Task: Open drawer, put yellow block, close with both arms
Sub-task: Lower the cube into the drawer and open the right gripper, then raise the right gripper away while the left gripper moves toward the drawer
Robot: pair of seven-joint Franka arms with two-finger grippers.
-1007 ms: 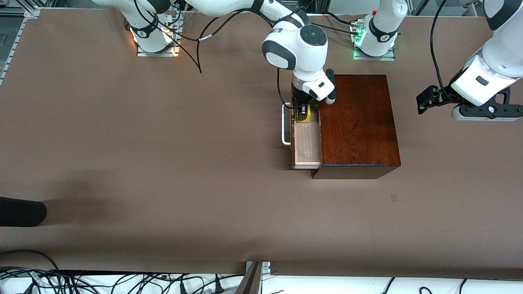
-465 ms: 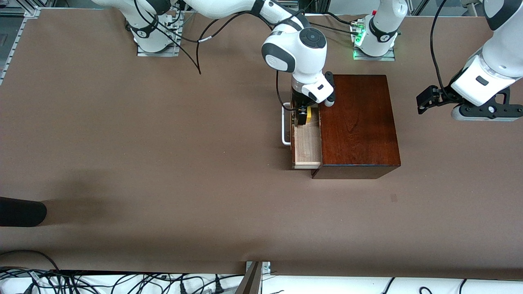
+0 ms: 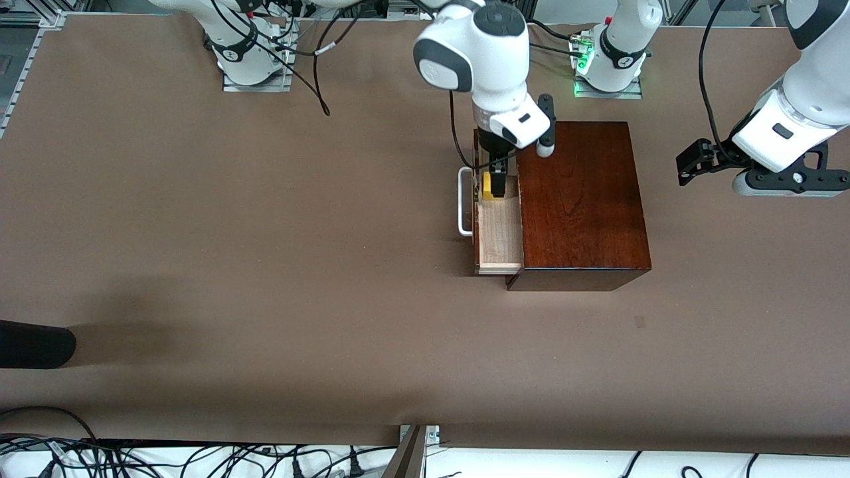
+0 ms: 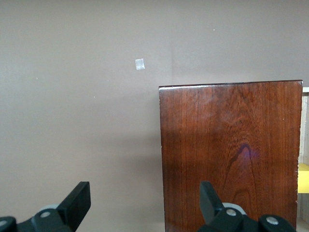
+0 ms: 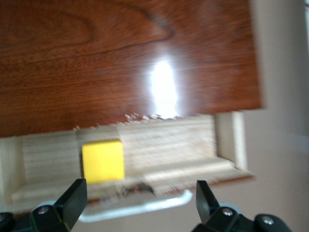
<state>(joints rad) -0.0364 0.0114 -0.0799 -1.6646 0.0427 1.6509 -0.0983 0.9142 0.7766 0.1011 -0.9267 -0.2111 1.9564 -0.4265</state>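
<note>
The yellow block [image 3: 488,186] lies in the drawer [image 3: 499,232], resting on the pale tray floor at the end farther from the front camera, toward twelve o'clock in that view. In my right wrist view the block [image 5: 103,161] sits free on the wood, with the white handle [image 5: 140,205] just past the drawer front. The drawer stands pulled out of the mahogany box [image 3: 581,199] on the side toward the right arm's end of the table [image 3: 265,265].

My right pincer [image 3: 498,174] hangs over the block with its fingers spread wide and empty; the two fingertips frame the block from above without touching it. My left pincer [image 3: 697,162] waits over bare table at about three o'clock from the box, also spread wide and holding nothing.

What worries me from here: the right fingers straddle the block, so if I swing sideways before I am well clear I could clip it or the drawer wall and knock it out. Closing is the other risk. A push at one end of the front could skew the tray and jam it, and a hard push could slide the whole box along the table unless the left pincer braces it.

My count: one yellow block, one drawer, one handle, one box, two arms, two pincers. A dark rounded object [image 3: 33,344] pokes in at nine o'clock, well apart from everything.
</note>
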